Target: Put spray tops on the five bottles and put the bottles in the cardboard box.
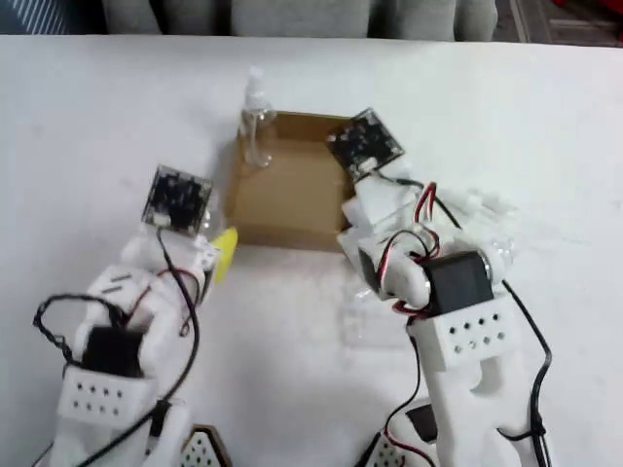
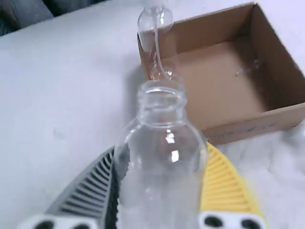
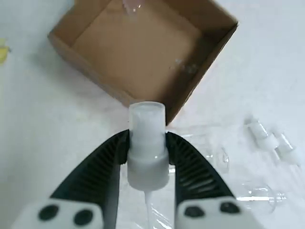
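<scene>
"Can you read any writing from there?"

"Only a faint line of print (image 2: 248, 128) on the outside of the box's (image 2: 281, 62) near wall, and it's too small to make out. The bottles are plain clear plastic."

"Where does the box sit?"

"Around the middle of the table (image 1: 78, 117), open side up, just beyond both arms. A capped bottle (image 1: 255, 115) stands upright in its far left corner, nozzle end up."

"What's the left gripper doing?"

"The left gripper (image 2: 159, 205) is by the box's near left corner. Its grey and yellow fingers are clamped on the body of a bottle (image 2: 159, 157). The neck is open. The bottle's long axis runs straight out from the wrist, with the mouth facing the box's left wall and the capped bottle."

"And the right gripper?"

"The right gripper (image 3: 147, 164) is at the box's near right corner. Its black fingers are closed round the collar of a spray top (image 3: 147, 143). The cap end points toward the box, and the thin dip tube trails back between the fingers."

"Is anything lying about in the way?"

"There's clutter on the right. Two loose tops (image 3: 269, 140) lie side by side on the table, with loose bottles (image 3: 259, 195) on their sides close by, all to the right of that arm. More clear plastic lies between the two arms, nearer than the box, but I can't tell what it is."
</scene>
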You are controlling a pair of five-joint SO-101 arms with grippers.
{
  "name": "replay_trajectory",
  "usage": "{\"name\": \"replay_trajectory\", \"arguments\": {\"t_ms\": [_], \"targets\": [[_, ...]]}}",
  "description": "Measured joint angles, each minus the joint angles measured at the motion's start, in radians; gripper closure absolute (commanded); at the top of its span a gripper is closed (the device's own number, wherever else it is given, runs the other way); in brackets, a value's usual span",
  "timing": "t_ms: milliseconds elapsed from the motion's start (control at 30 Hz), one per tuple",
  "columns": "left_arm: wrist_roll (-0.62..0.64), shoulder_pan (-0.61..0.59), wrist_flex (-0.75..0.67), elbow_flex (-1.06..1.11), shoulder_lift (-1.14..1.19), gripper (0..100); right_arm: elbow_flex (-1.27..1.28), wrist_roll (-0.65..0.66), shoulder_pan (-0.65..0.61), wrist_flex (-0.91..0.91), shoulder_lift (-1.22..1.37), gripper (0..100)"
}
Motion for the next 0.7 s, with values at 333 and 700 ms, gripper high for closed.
{"name": "replay_trajectory", "arguments": {"t_ms": [333, 700], "targets": [[0.121, 0.106, -0.031, 0.064, -0.295, 98, 0.000, -0.381, -0.009, -0.311, -0.094, 98.3], [0.322, 0.158, -0.133, 0.155, -0.347, 98, 0.000, -0.416, -0.115, -0.721, -0.290, 98.3]]}}
